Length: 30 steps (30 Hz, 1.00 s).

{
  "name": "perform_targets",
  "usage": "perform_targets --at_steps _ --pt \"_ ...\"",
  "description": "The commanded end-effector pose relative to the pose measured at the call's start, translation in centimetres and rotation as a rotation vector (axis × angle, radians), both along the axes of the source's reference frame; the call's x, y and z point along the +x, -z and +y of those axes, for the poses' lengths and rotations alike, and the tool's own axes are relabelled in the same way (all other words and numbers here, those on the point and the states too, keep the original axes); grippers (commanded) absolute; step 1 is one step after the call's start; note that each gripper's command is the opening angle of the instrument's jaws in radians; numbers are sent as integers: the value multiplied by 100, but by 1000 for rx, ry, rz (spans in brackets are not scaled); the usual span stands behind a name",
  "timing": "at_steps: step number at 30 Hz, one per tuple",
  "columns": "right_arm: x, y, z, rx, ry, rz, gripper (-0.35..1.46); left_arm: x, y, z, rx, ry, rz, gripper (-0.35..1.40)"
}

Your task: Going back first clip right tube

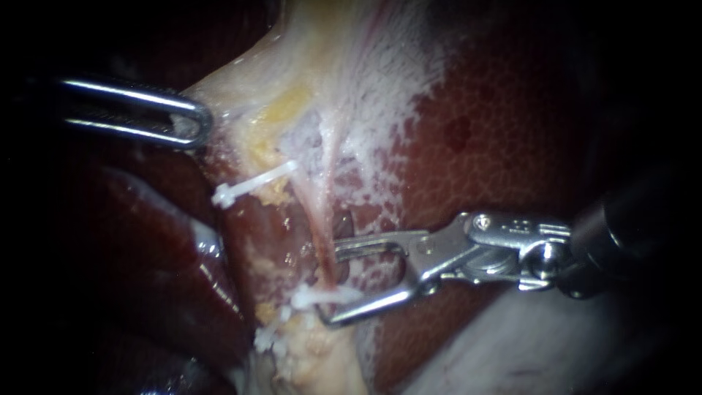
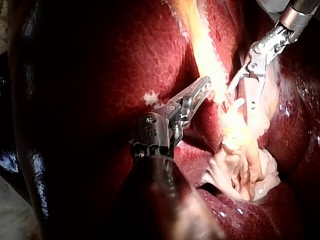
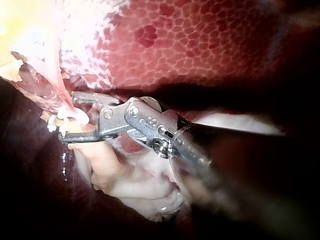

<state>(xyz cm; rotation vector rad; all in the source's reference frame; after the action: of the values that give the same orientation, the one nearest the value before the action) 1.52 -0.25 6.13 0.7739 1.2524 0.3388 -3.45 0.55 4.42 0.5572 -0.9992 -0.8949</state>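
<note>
Right instrument [image 1: 333, 285] jaws gaped astride the soft, probably tear-prone right tube [image 1: 322, 219], best taken crosswise beside its clip [image 1: 311, 298]; left instrument [image 1: 186, 124] gripped pale tissue [image 1: 241, 88].

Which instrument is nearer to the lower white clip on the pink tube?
Right. The right instrument sits open around the tube, the lower clip just inside it; the left instrument grips pale tissue well away, beyond the upper clip.

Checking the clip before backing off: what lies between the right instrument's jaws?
A pinkish tube runs through the right instrument's open jaws, with a white clip on it beside the lower jaw. What lies behind the tube is covered.
</note>
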Motion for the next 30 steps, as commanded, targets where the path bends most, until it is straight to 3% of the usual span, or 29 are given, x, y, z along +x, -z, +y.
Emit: perform_targets --at_steps 1,6,15,30 --pt "-6 1 1 -2 -9 -4 60 -1 -2 -1 -1 0 1 -35" --pt "-39 7 14 -47 -69 -27 60 -1 -5 -2 -3 0 2 -35" --pt "-74 34 44 -141 -71 -13 60 -1 -8 -3 -4 0 2 -35" --pt "-83 56 39 -184 -55 4 60 1 -26 -1 -14 -5 2 -35"
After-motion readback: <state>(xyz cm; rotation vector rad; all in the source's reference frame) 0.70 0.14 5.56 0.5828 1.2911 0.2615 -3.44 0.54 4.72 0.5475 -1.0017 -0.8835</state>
